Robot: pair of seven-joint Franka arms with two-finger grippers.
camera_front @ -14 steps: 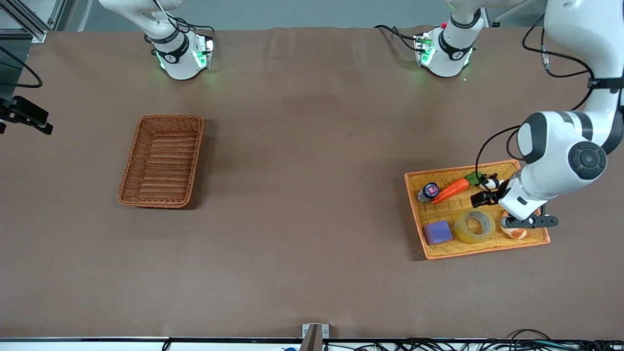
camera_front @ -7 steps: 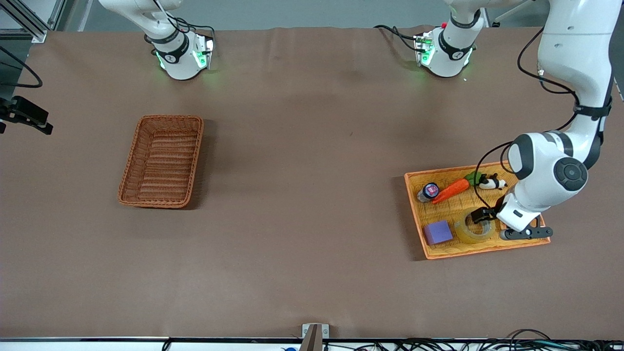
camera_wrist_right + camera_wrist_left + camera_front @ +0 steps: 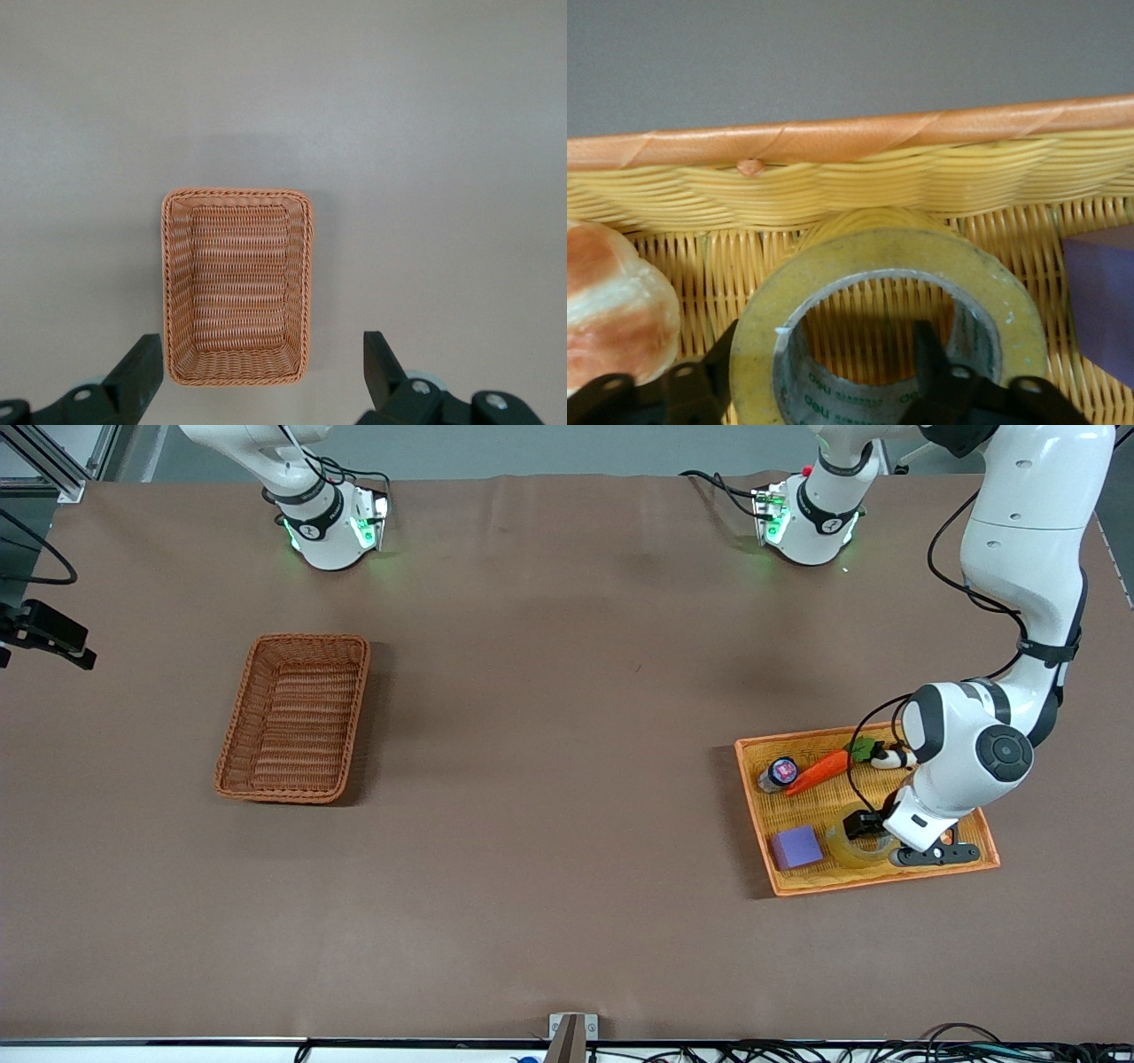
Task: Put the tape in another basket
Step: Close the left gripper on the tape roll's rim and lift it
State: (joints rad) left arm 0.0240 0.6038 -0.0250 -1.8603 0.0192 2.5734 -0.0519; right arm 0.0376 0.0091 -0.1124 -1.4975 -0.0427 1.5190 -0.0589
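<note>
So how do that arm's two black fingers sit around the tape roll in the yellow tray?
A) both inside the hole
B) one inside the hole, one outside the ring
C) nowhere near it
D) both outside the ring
B: the left wrist view shows one finger inside the tape core and the other outside the ring, still apart.

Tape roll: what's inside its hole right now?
In the left wrist view, one of the left gripper's fingers sits inside the tape's grey core, the other outside its wall. Yellow tray weave shows through the hole. The fingertips are in frame.
</note>
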